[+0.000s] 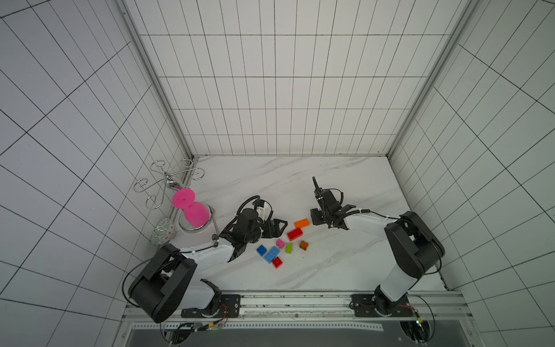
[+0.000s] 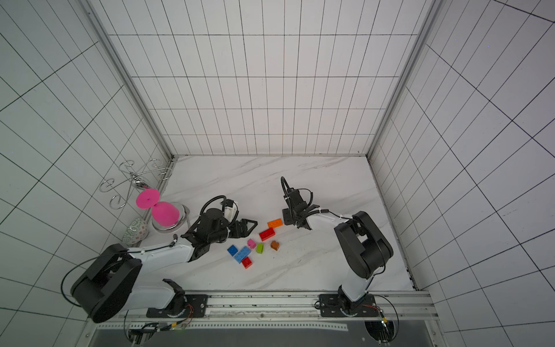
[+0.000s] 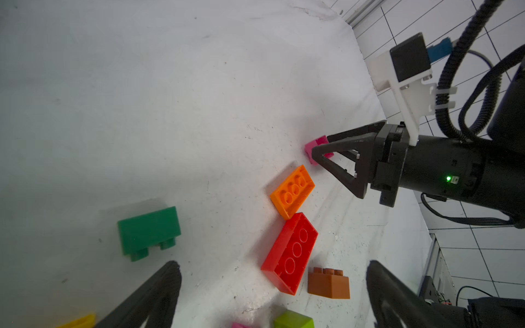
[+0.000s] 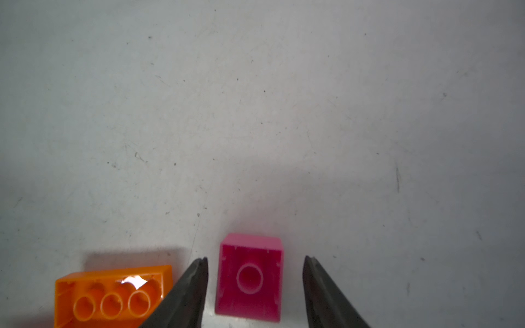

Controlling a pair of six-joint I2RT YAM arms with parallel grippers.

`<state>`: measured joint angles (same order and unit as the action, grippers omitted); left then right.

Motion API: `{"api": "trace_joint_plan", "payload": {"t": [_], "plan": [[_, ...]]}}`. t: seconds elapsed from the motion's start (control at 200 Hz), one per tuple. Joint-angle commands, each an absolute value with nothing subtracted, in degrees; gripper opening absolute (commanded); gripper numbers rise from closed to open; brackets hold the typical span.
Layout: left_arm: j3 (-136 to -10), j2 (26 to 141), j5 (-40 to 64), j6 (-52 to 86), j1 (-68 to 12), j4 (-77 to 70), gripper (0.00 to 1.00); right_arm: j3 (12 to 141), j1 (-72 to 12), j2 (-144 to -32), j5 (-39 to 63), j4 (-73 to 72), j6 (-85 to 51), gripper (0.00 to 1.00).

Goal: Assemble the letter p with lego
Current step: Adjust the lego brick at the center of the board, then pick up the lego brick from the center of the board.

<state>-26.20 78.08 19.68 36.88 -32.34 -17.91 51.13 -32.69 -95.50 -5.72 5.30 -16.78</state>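
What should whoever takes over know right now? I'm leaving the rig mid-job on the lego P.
Right tool: open, straddling a dark pink brick that lies hollow side up on the table; not gripping it.
Left tool: open and empty, near a green brick.
Bricks: orange brick and long red brick between the arms; pink, lime, brown, blue, light blue and small red clustered nearer the arm bases.
Done: nothing looks stacked; no P yet.
Left: the whole letter.
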Motion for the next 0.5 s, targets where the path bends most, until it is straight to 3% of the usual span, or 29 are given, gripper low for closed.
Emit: {"api": "trace_joint_plan", "payload": {"t": [0.0, 0.495], "plan": [[-29.1, 79.3, 23.6, 40.2, -33.2, -19.3, 0.97, 50.4, -32.6, -91.5, -7.0, 9.3, -18.7, 0.63], [-32.8, 91.7, 29.3, 47.2, -35.8, -25.9, 0.88, 62.6, -29.8, -99.6, 3.5, 23.8, -18.6, 0.64]]}}
